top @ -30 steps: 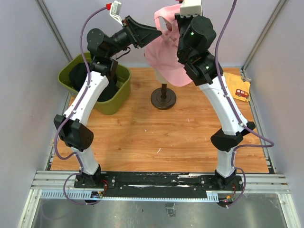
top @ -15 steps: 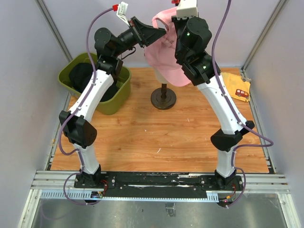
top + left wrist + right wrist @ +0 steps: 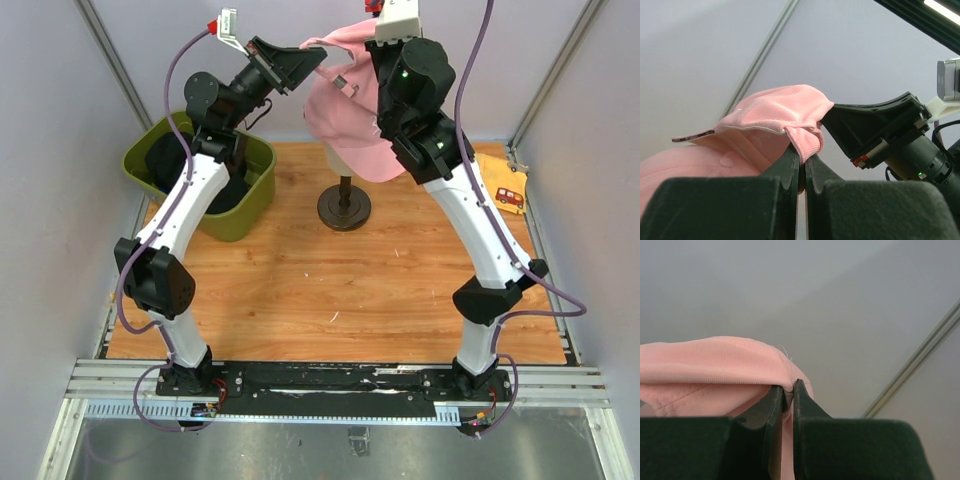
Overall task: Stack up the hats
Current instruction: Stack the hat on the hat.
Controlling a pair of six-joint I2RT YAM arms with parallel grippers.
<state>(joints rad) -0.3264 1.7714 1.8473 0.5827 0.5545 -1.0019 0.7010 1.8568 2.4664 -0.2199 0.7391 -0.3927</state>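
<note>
In the top view the hat point(image 3: 345, 120) hangs at upper centre between my left gripper point(image 3: 801, 155), on its left edge, and my right gripper point(image 3: 788, 387), on its right edge. Just below it the stand point(image 3: 344, 207) sits on the table point(image 3: 300, 290). The bin point(image 3: 240, 225) stands at the table's upper left, another hat point(image 3: 165, 160) inside it

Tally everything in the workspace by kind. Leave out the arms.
pink cap: 1
green bin: 1
head stand: 1
yellow card: 1
black caps in the bin: number cannot be told
Total: 4, plus whatever the bin holds
</note>
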